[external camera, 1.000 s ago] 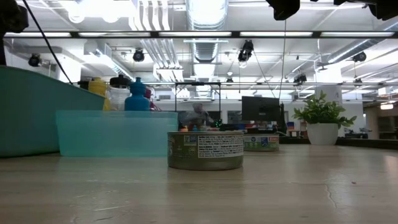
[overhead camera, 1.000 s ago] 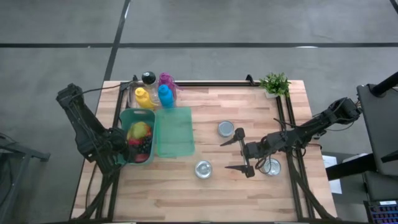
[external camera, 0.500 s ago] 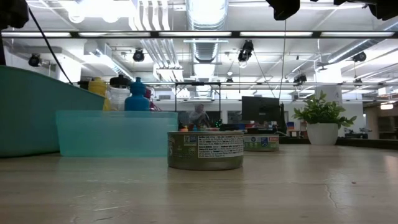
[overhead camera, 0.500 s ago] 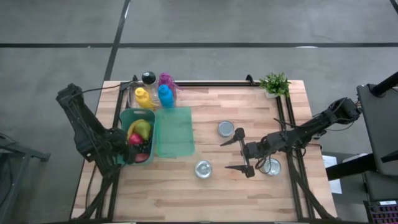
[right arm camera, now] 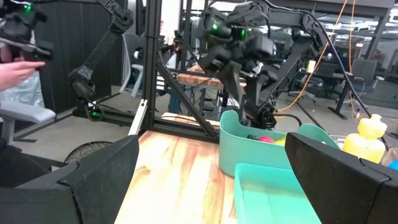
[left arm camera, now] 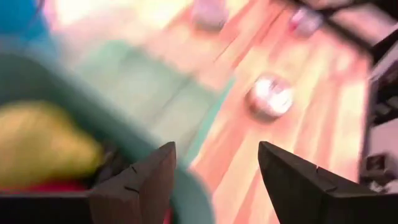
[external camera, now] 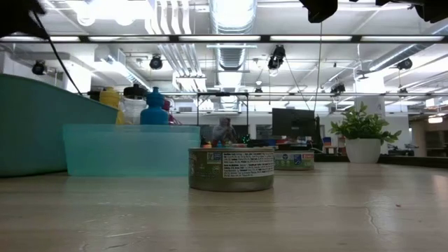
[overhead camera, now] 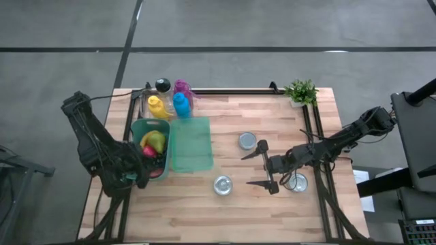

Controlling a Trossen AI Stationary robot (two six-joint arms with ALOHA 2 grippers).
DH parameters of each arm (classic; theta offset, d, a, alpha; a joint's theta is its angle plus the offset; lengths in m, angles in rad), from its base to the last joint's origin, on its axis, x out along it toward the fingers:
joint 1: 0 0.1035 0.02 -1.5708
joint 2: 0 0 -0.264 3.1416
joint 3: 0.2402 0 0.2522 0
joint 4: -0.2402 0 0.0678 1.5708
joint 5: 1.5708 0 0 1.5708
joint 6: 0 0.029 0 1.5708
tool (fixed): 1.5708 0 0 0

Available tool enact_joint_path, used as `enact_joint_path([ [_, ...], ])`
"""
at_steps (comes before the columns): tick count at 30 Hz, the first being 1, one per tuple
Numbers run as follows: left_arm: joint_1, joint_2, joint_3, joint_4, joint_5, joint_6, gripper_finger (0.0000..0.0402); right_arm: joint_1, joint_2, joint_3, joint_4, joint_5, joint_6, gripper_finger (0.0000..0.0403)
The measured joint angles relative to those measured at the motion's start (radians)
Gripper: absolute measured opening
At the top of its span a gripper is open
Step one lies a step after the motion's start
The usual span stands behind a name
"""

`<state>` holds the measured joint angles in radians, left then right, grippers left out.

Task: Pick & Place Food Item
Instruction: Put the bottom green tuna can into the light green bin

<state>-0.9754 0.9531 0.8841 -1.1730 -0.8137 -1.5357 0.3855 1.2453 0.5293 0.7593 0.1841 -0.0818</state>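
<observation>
You won't find a single word or number you can actually read here. The nearest can (external camera: 231,169) in the low view wears a paper label with a white panel of fine print (rows of tiny dark lines, far too small to make out). A second can (external camera: 294,160), at about 2 o'clock from it and farther back on the desk (external camera: 224,217), carries a label band that is no clearer. The bottles (external camera: 140,106) at 10 o'clock show no legible marking either.
</observation>
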Motion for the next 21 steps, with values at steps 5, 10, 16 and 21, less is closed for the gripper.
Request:
enact_joint_path([
  [5,0.035,0.000,0.000,0.184,-0.154,0.243,0.0232,0.000,0.000,0.000,0.000,0.000,0.000,0.0400],
  [10,0.143,0.000,-0.006,0.437,-0.112,0.588,0.0232,0.000,0.000,0.000,0.000,0.000,0.000,0.0400],
  [16,0.318,0.002,-0.013,0.637,0.046,0.888,0.0232,0.000,0.000,0.000,0.000,0.000,0.000,0.0400],
  [21,0.438,0.014,-0.079,0.861,0.164,1.156,0.0232,0.000,0.000,0.000,0.000,0.000,0.000,0.0400],
])
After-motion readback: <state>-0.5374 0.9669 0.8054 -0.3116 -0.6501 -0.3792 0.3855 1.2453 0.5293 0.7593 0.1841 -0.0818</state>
